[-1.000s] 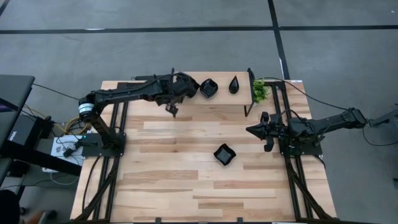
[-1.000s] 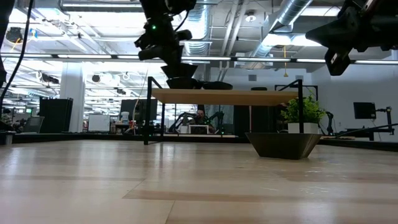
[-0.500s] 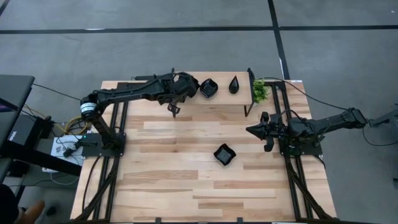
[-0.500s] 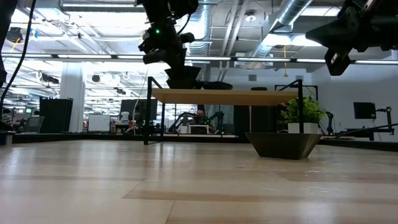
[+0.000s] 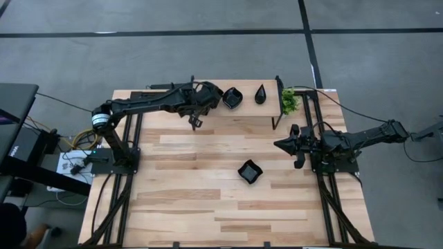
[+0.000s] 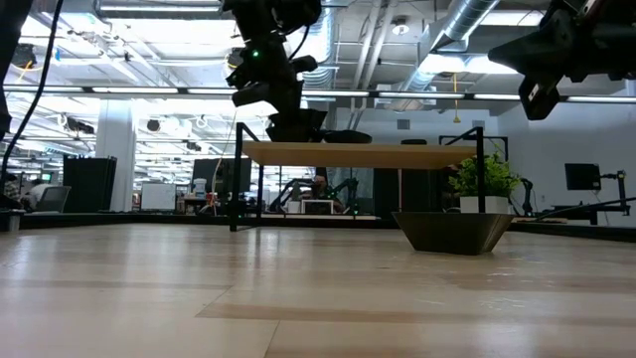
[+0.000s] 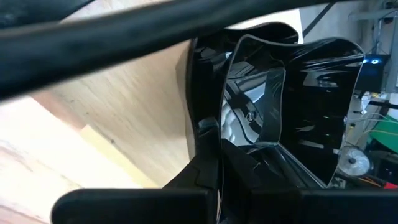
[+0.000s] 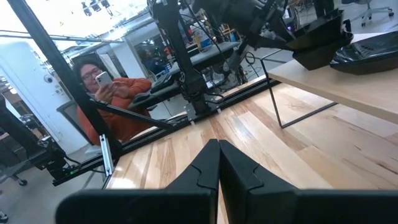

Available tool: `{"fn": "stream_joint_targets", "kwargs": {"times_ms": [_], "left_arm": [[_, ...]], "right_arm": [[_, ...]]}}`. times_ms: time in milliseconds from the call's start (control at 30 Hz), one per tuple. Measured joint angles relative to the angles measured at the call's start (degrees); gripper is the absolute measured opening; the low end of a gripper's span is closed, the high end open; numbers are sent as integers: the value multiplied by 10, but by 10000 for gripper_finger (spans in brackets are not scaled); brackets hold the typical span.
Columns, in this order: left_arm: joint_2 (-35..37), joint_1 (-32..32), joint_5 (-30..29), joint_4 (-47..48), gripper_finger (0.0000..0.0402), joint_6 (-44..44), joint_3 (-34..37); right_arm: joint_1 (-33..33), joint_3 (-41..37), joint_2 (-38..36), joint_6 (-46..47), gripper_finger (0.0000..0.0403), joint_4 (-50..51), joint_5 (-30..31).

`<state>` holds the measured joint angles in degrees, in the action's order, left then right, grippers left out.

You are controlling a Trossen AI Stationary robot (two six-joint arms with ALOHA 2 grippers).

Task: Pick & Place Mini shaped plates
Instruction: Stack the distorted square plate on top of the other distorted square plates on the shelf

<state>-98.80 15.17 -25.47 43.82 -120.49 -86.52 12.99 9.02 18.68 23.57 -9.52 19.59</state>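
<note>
My left gripper (image 5: 210, 95) reaches over the left part of a raised wooden shelf (image 5: 249, 109) at the table's far side. It is shut on a glossy black wavy-edged square mini plate (image 7: 267, 93). In the low view that plate (image 6: 294, 126) is right at the shelf top (image 6: 368, 154); whether it touches, I cannot tell. A square plate (image 5: 232, 97) and a teardrop plate (image 5: 260, 94) rest on the shelf. Another square plate (image 5: 250, 171) sits on the table. My right gripper (image 5: 277, 144) waits shut at the right, holding nothing. My left gripper pinches one side wall of the plate at its rim (image 7: 214, 115) between its two fingers, one finger inside the dish and one outside. The fingers slant down from the table's left. The plate is tipped, its hollow turned toward the wrist, at the shelf top.
A small green plant (image 5: 288, 101) stands at the shelf's right end. The shelf rests on thin black legs (image 6: 237, 184), with space beneath it. In the right wrist view a person (image 8: 118, 102) in an orange top sits beyond the table's edge.
</note>
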Motion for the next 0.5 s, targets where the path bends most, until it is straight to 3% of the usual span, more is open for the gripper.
{"fn": "stream_joint_targets", "kwargs": {"times_ms": [500], "left_arm": [[0, 0, 6, 33, 8, -15, 0]], "right_arm": [[0, 0, 0, 0, 0, 0, 0]]}}
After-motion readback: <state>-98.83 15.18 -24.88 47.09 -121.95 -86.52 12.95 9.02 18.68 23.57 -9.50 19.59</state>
